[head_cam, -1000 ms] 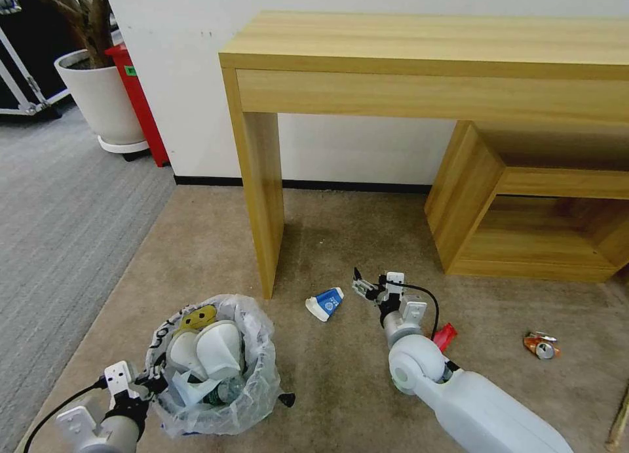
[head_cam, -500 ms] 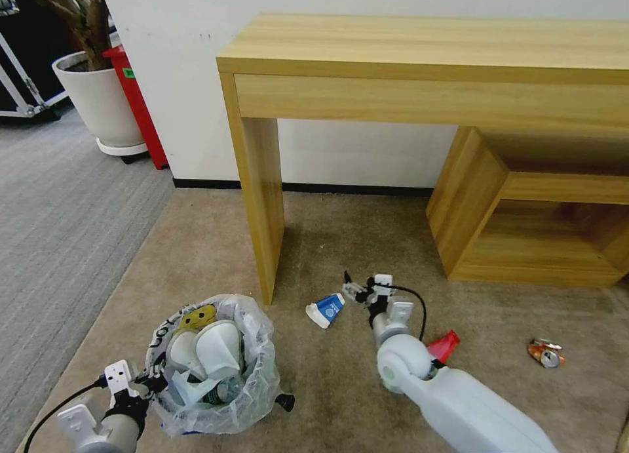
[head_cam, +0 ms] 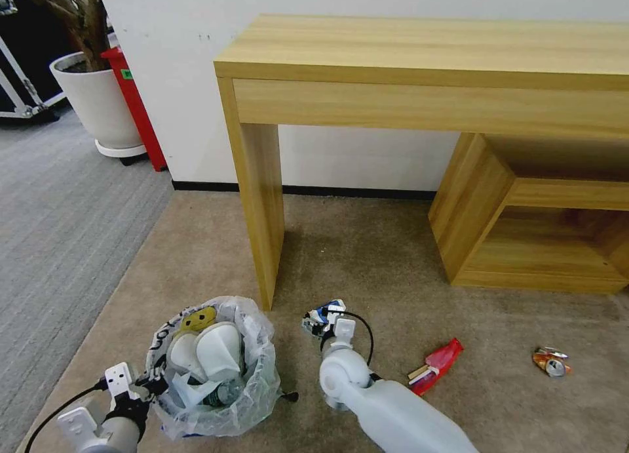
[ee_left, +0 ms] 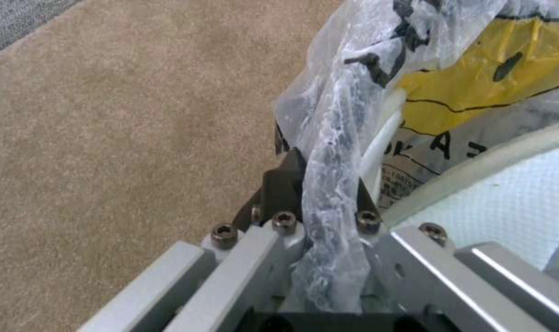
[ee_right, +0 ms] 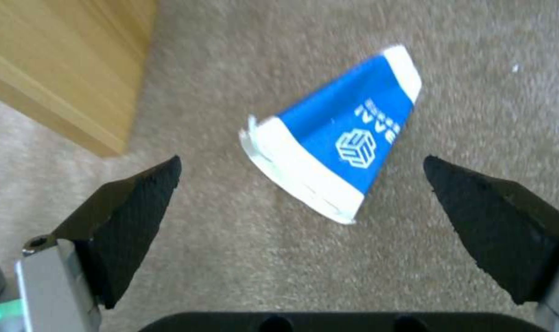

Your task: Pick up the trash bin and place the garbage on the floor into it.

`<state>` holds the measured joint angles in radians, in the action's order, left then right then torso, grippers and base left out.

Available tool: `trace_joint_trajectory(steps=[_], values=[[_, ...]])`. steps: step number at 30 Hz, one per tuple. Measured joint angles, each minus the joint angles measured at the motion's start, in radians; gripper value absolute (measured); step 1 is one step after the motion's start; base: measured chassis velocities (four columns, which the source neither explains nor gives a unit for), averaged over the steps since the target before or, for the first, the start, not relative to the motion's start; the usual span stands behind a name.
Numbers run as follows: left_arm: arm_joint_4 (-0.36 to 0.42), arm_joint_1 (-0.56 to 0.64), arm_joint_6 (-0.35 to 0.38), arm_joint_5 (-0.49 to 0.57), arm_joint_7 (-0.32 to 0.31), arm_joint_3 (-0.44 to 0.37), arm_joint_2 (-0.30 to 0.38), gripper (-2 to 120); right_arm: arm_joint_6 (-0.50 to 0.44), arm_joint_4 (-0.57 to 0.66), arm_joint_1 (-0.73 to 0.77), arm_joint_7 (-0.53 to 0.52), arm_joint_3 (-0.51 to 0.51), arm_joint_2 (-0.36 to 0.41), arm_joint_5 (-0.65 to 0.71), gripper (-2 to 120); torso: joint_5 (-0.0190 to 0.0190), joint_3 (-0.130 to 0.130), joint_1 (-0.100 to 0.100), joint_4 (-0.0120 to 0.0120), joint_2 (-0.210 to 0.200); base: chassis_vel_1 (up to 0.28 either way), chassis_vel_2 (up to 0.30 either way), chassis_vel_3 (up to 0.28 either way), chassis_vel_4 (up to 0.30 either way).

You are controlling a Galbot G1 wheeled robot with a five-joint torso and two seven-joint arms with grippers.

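Swinging leftward across the floor (head_cam: 367, 256) over the past second, your right gripper (ee_right: 301, 203) has come from beside the red wrapper (head_cam: 438, 364) to directly above the blue-white carton (ee_right: 336, 138), its black fingers (ee_right: 129, 207) spread wide with the carton lying flat on the carpet between them, apart from both pads. The head view has tilted slightly as well, so the desk (head_cam: 419, 66) only appears to have shifted. Your left gripper (ee_left: 319, 198) stays clamped on the bag-lined rim of the trash bin (head_cam: 213, 368), which sits near the desk leg with the white slippers (head_cam: 213, 349) inside. The wrapper, now uncovered, and a crushed can (head_cam: 550, 362) farther right remain on the carpet. By the look of it, the carton is the next piece lined up for pickup, with descent and closing not yet done.
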<state>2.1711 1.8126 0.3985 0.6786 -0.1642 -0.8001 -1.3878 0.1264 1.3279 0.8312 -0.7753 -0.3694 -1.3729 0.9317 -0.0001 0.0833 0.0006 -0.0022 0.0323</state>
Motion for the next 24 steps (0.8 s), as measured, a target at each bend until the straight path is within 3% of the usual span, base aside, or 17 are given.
trace_joint_trajectory(steps=[7,17,24], values=[[0.001,0.007,-0.003,0.000,0.000,0.004,-0.002,1,-0.017,-0.132,-0.019,0.022,0.013,-0.066,-0.037,100,-0.0002,0.000,0.000,-0.0002,0.000,0.000,0.000,0.000,0.000],[0.003,0.014,-0.007,0.000,0.005,0.013,-0.008,1,-0.078,-0.400,-0.137,0.086,0.012,-0.224,-0.068,100,-0.0001,0.000,0.000,0.0000,0.000,0.000,0.000,0.000,0.000],[0.008,0.022,-0.012,-0.001,0.009,0.022,-0.012,1,-0.107,-0.554,-0.187,0.137,0.056,-0.241,-0.098,100,0.0002,0.000,0.000,-0.0001,0.000,0.000,0.000,0.000,0.000]])
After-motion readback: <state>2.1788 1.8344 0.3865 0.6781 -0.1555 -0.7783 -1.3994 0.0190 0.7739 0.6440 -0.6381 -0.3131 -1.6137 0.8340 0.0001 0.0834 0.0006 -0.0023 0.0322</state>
